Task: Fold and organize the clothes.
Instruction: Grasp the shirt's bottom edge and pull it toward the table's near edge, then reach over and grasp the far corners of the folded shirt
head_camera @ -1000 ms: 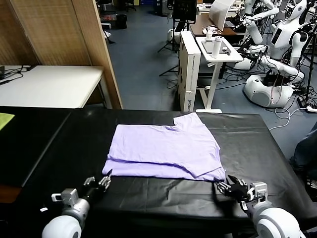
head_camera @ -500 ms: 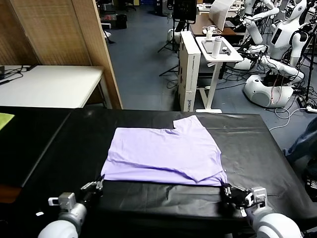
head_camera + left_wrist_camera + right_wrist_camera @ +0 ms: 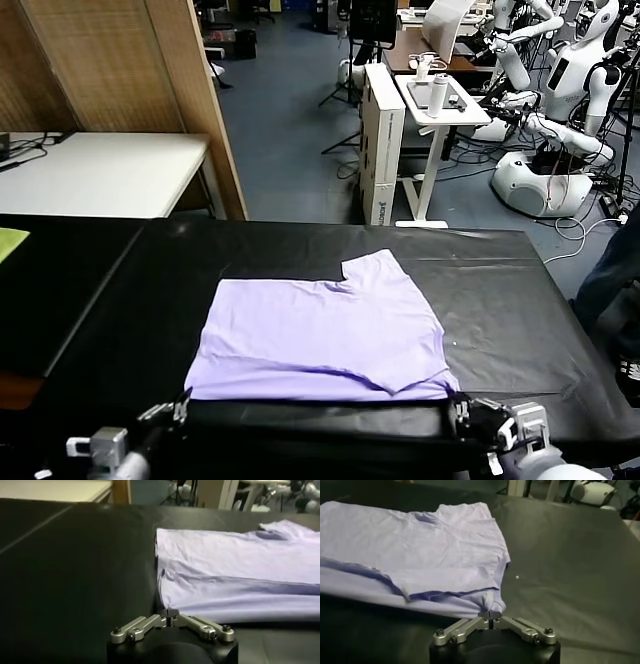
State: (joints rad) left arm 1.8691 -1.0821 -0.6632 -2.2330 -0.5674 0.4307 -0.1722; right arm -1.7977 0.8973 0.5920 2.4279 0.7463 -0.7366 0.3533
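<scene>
Thin matt cloth T-shirt (image 3: 320,325)

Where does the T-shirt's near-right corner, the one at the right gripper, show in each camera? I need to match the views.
Head view: low right, where the T-shirt meets the right gripper.
Left wrist view: not in it; only the shirt's left part shows, by the left gripper.
Right wrist view: low centre, pinched at the right gripper's tips.
Shared landmark: the black table.
</scene>
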